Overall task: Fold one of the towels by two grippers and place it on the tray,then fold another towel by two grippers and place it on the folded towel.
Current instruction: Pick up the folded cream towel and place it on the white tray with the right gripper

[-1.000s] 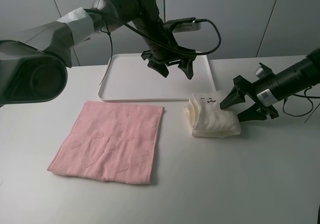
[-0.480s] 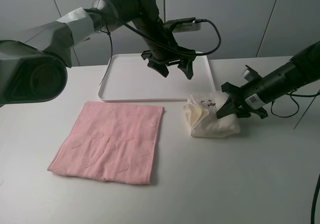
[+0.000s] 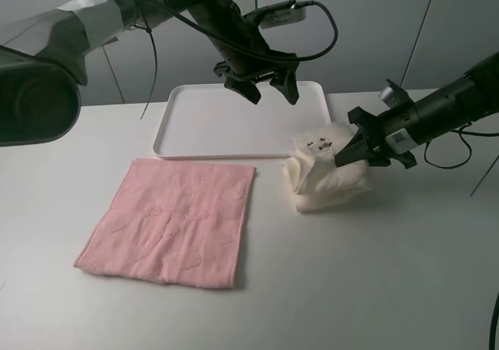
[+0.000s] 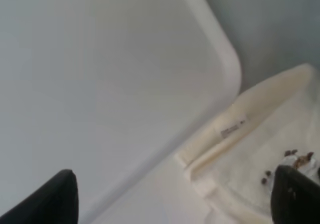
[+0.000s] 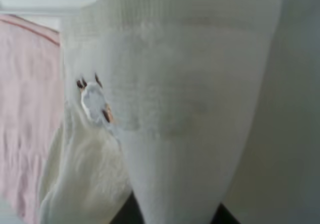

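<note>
The cream-white towel (image 3: 323, 175) lies folded in a bundle on the table just off the white tray's (image 3: 204, 124) front right corner. My right gripper (image 3: 348, 152) is shut on the towel's right edge, which is raised a little off the table. In the right wrist view the cream-white towel (image 5: 185, 109) fills the frame, pinched between the jaws. My left gripper (image 3: 273, 93) hangs open above the tray's right part, holding nothing. The left wrist view looks down on the tray (image 4: 100, 74) and the cream-white towel (image 4: 250, 154). The pink towel (image 3: 171, 220) lies flat at front left.
The table (image 3: 374, 288) is bare white in front and to the right. Grey wall panels stand behind the tray. Black cables trail from both arms. The pink towel (image 5: 25, 94) shows at the edge of the right wrist view.
My right gripper moved in to the cream-white towel's right edge, shut on it and raised that side slightly. The left gripper rose a little and shifted back over the tray, staying open.
</note>
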Robot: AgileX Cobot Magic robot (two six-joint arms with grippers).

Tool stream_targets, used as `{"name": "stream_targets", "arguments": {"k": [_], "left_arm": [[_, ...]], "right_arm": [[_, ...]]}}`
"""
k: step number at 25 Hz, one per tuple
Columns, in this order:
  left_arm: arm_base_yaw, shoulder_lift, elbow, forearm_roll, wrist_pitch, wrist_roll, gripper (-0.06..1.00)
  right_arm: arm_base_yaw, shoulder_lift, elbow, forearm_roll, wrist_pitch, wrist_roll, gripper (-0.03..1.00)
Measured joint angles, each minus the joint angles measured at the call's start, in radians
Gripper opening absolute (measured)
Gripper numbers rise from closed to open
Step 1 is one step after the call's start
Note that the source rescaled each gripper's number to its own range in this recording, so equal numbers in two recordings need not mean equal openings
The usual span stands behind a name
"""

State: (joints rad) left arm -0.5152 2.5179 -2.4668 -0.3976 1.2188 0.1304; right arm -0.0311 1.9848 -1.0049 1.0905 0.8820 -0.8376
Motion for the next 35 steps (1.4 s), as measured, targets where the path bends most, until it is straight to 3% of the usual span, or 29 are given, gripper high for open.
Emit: {"name": "stream_targets", "arguments": {"k": [8, 15, 26, 29, 35], "left_arm": [[0.096, -0.210, 0.170, -0.003, 0.000, 0.121, 0.97], [0.176, -0.351, 0.338, -0.034, 0.000, 0.182, 0.77], [0.268, -0.510, 0.601, -0.016, 0.000, 0.235, 0.84], [0.281, -0.522, 0.624, 0.042, 0.000, 0.235, 0.84], [0.293, -0.523, 0.629, 0.077, -0.007, 0.235, 0.84]], "right_arm": [[0.000, -0.042, -0.165, 0.023, 0.148, 0.091, 0.11], [0.050, -0.028, -0.391, 0.055, 0.187, 0.190, 0.11], [0.183, 0.282, -0.807, 0.104, 0.241, 0.310, 0.11], [0.199, 0.367, -0.903, 0.170, 0.241, 0.314, 0.11], [0.199, 0.530, -0.996, 0.319, 0.214, 0.287, 0.11]]}}
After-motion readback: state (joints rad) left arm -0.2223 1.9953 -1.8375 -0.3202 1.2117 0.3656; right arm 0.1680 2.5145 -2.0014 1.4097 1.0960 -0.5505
